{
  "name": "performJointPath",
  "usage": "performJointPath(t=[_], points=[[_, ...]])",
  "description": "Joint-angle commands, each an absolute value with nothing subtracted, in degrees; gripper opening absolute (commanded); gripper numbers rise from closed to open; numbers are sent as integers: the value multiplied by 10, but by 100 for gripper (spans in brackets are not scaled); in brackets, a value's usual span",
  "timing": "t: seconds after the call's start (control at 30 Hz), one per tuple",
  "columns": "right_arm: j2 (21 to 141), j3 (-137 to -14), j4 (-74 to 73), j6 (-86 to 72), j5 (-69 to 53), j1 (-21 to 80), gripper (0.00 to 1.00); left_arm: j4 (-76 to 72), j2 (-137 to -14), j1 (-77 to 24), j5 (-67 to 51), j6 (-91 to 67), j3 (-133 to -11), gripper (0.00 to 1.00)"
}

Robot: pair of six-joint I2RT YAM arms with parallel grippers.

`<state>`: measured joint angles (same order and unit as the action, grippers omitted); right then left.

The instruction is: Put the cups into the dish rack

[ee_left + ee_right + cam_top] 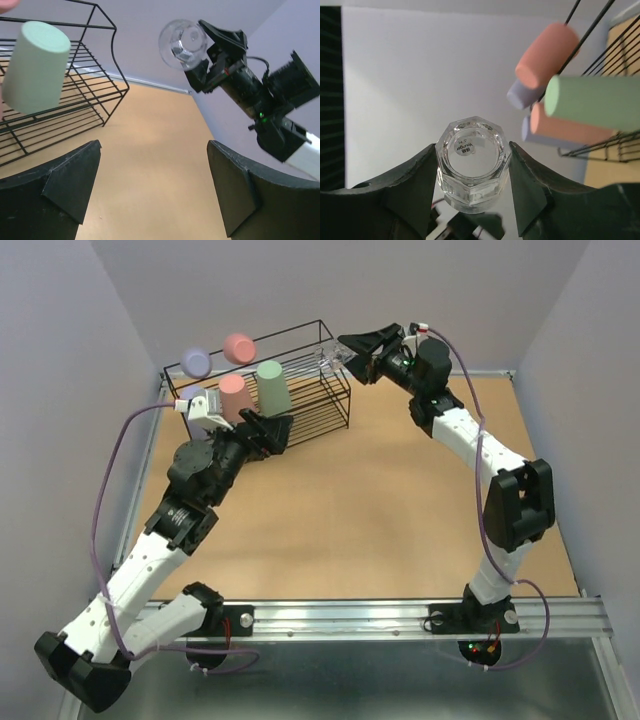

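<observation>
Right fingers [410, 190] clamped the clear cup [472, 165] near the dish rack [338, 405] for loading; left fingers [70, 182] stood wide open, empty

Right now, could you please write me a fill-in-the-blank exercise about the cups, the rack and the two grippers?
1. The small cup in the right gripper is ___, not coloured.
2. The left gripper is ___ and holds nothing.
3. The rack holds ___ pink cups.
4. Only one cup in the rack is ___.

Missing words: clear; open; two; green.
</observation>
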<state>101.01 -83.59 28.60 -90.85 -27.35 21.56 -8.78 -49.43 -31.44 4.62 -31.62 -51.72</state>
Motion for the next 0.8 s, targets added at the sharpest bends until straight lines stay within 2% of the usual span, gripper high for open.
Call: performJointPath(t=[0.0, 0.13, 0.33, 0.5, 0.77], points=[[1069, -1036, 108, -718, -280, 211, 0, -48, -458, -316, 86, -288, -523, 99], [1125, -1163, -56, -577, -217, 212, 0, -22, -422, -315, 98, -289, -518, 99], [1176, -1272, -190, -411, -90, 232, 0, -1, -371, -316, 119, -289, -500, 99], [1208, -1311, -228, -296, 21, 283, 0, 18, -352, -316, 125, -282, -486, 99], [1281, -1383, -239, -224, 141, 333, 0, 28, -354, -316, 109, -282, -483, 99]])
